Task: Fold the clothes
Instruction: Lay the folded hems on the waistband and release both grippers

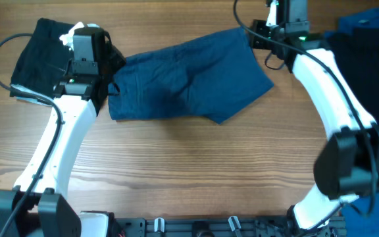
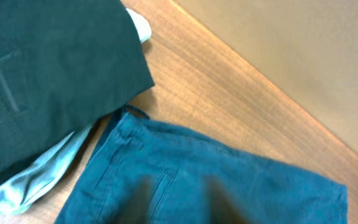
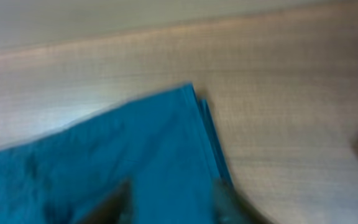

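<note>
A dark navy denim-like garment [image 1: 189,76] lies spread across the middle of the table. It also shows in the left wrist view [image 2: 229,180] and the right wrist view [image 3: 104,168]. My left gripper [image 1: 112,84] hovers over its left edge, near the stitched seams. Its blurred fingers [image 2: 179,208] are apart, with nothing between them. My right gripper [image 1: 260,34] is over the garment's far right corner. Its fingers [image 3: 173,208] are apart and straddle the folded edge without holding it.
A black garment [image 1: 35,52] lies at the far left on a pale blue piece [image 1: 22,92]; both show in the left wrist view [image 2: 48,68] [image 2: 36,177]. A dark garment [image 1: 374,72] and bright blue cloth [image 1: 367,23] lie at the right edge.
</note>
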### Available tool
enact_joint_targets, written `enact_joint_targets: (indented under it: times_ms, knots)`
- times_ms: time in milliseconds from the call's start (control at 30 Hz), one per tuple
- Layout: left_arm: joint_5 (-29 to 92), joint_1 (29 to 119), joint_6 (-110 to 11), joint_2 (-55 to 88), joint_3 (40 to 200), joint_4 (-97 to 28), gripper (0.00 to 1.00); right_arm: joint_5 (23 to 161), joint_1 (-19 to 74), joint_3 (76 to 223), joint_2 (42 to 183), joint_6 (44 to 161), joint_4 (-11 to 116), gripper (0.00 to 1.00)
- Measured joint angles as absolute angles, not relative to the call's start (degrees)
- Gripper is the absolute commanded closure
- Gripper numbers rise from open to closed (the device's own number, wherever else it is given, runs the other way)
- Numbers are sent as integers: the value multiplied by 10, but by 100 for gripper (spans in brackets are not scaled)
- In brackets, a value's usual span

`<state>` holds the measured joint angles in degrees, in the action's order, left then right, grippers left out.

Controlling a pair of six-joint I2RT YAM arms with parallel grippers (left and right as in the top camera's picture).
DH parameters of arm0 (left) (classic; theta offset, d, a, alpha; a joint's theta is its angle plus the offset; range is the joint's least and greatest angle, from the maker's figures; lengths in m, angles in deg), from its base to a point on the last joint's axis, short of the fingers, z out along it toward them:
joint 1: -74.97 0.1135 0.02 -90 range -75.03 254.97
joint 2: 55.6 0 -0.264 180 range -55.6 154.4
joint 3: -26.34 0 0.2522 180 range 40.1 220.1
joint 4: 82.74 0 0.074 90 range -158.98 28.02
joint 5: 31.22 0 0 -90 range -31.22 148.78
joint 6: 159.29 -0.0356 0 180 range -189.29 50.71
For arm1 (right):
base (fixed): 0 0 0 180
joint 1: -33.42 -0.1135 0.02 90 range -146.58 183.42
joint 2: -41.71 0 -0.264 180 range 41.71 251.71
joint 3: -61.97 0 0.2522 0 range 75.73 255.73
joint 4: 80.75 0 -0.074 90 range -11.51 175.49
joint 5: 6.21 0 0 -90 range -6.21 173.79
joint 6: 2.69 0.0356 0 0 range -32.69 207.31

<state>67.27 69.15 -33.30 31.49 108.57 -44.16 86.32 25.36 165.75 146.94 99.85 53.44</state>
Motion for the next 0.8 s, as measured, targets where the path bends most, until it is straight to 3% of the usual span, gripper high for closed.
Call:
enact_joint_targets:
  times_ms: [167, 400, 600, 800]
  knots:
    - [614, 691, -375, 410, 1085, -432, 96, 863, 254, 1628, 1479, 995, 461, 96]
    - [588, 690, -406, 564, 1082, -601, 96, 863, 254, 1602, 1599, 988, 453, 96]
    - [607, 688, -434, 603, 1082, -638, 96, 798, 256, 1605, 1626, 1112, 282, 96]
    - [606, 676, -461, 603, 1082, -656, 96, 773, 261, 1601, 1633, 1132, 171, 96]
